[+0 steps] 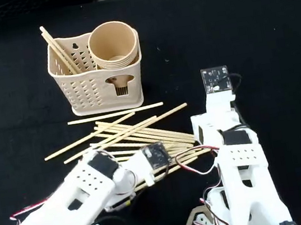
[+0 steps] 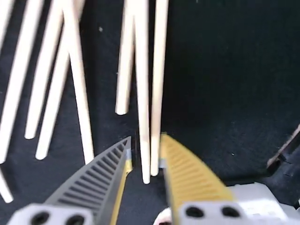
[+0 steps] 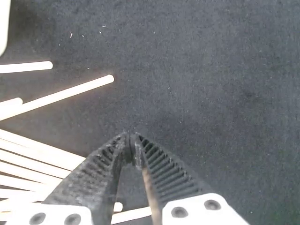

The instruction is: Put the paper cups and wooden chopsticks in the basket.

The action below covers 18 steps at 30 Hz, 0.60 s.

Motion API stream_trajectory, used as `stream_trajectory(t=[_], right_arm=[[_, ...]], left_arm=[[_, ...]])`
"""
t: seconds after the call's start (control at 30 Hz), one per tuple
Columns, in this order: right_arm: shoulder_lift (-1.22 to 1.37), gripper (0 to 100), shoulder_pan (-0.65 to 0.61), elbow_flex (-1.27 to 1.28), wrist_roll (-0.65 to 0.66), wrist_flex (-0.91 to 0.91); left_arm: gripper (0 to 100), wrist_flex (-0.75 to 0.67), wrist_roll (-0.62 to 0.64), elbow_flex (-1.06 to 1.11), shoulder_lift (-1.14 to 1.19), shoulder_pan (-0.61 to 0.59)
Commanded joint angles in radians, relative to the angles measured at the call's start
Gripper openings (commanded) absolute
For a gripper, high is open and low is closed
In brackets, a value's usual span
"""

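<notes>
**Left claw astride two chopstick ends; basket lies beyond the pile**

The black table [image 1: 276, 43] carries the basket [image 1: 88, 90] on its far left. The paper cups [image 1: 113, 41] stand nested in it, and a few chopsticks [image 1: 59, 50] lean in its other corner.

The loose chopsticks [image 1: 136, 131] lie fanned between the basket and the arms, with their long axes mostly crosswise.

The left gripper [image 2: 145, 140] hangs low over the near edge of this pile. Its jaws are parted and straddle the ends of two sticks [image 2: 142, 117], which run lengthwise away from it. No clamping is evident.

The right gripper [image 3: 130, 138] is clenched on nothing, over bare cloth just off the stick tips.

Judgement: the left arm is the nearer to the work. Neighbouring sticks crowd one side of its claw, and open cloth lies on the other.
</notes>
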Motion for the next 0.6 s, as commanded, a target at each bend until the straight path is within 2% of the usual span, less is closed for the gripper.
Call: stream_trajectory(t=[0.0, 0.57], right_arm=[[-0.019, 2.5, 0.006, -0.002, -0.003, -0.020], [-0.019, 2.5, 0.006, -0.002, -0.003, -0.020]], left_arm=[[17, -0.083, 0.002, 0.039, -0.021, -0.018], [17, -0.098, 0.002, 0.071, -0.021, -0.022]])
